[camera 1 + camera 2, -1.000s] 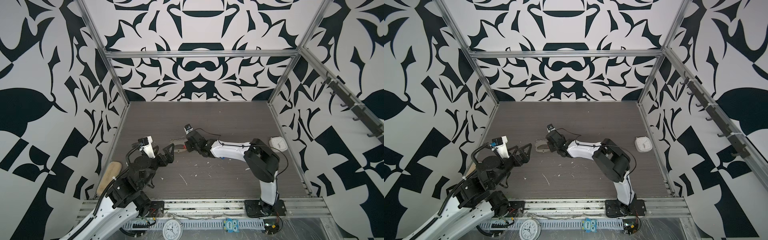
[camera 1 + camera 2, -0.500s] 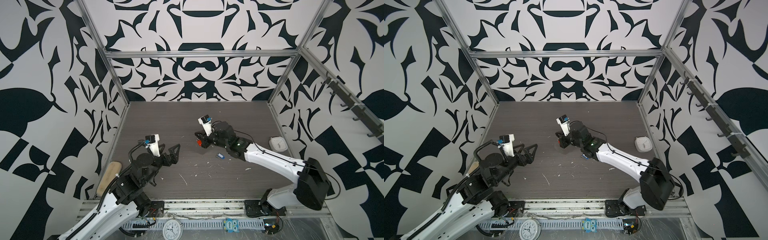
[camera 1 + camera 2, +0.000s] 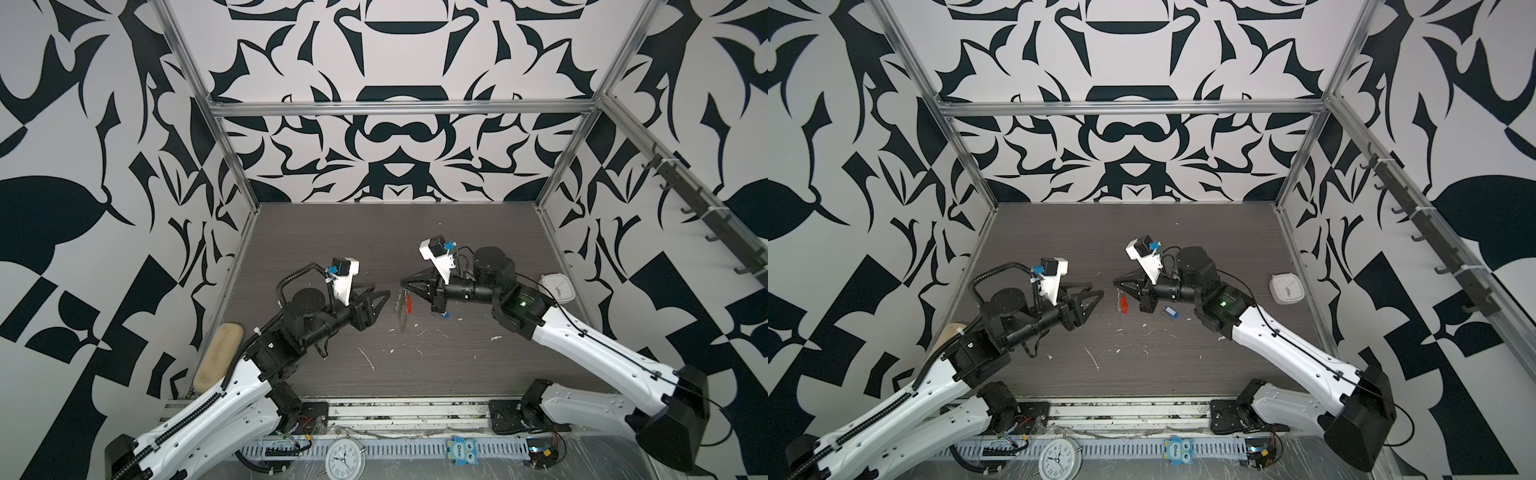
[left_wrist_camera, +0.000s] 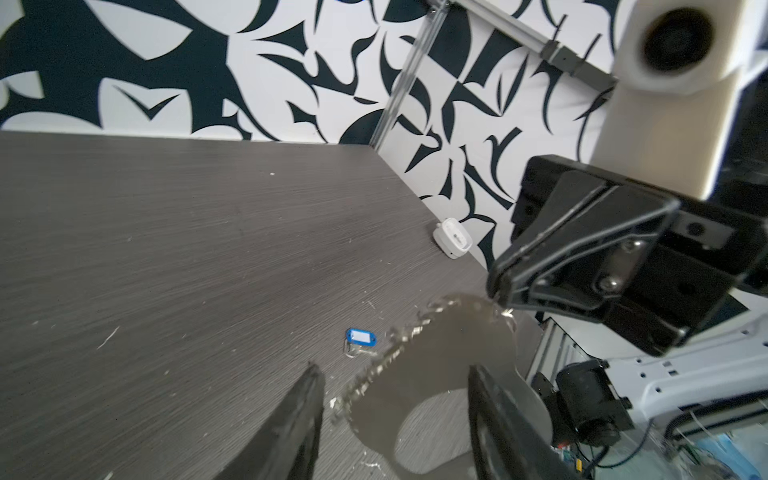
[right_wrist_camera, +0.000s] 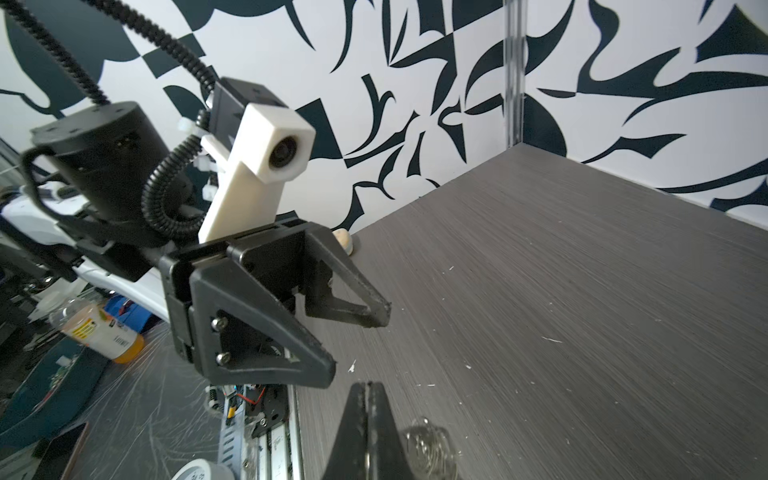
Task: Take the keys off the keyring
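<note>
The keyring [image 3: 401,309] hangs in the air above the dark surface [image 3: 374,241]. It looks blurry, so it may be swinging. The red key [image 3: 409,304] dangles on the keyring, so that one is not off yet. The blue key [image 4: 360,336] lies flat on the surface, below the keyring and a little toward the right arm's side. It is apart from the keyring, so I think that one is done.

The right end effector [image 3: 405,284] is at the top of the keyring. Its two fingers are pressed together and pinch the top ring. That lifts the keyring up so the red key hangs free and is easy to reach.

The left end effector [image 5: 359,341] is just beside the keyring, pointing at it. Its fingers are spread apart with nothing between them. I think it is getting ready to grab the red key and pull it away from the keyring
</note>
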Controlling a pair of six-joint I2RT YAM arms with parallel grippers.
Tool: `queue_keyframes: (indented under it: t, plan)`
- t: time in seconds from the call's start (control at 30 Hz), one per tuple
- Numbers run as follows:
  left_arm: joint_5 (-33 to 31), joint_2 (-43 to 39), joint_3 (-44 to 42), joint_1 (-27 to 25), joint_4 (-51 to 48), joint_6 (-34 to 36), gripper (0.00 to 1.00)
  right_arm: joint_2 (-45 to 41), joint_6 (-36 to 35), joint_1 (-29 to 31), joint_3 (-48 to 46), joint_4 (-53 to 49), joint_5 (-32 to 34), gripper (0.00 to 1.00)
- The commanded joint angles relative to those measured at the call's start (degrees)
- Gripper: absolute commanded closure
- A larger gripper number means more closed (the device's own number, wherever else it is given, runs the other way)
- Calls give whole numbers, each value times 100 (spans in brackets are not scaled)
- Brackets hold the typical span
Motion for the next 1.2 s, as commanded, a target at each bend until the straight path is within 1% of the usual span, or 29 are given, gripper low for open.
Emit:
queue_keyframes:
  t: [0.0,0.13,0.23,0.37,0.57,0.7,0.87,1.07,1.17]
  plan:
    - [889,-12,202,17,715,209,46,-204,138,-25,-1,213,-393,100]
    - [1419,147,265,16,861,147,56,-322,409,-18,-97,527,-354,100]
    - [1706,252,238,23,1113,30,60,-369,585,-20,-146,733,-292,100]
    - [1690,347,192,21,1292,-24,66,-378,834,-24,-194,1024,-285,100]
    - [1702,446,174,16,1490,-32,73,-387,1051,-23,-212,1268,-253,100]
    - [1777,566,194,19,1634,-85,75,-378,1143,-16,-193,1371,-265,100]
    - [1722,678,231,17,1668,-68,79,-325,1266,-16,-177,1526,-425,100]
    - [1541,631,244,25,1612,-6,78,-343,1350,-16,-180,1626,-583,100]
    - [1574,548,246,25,1646,19,77,-334,1389,-11,-186,1642,-626,100]
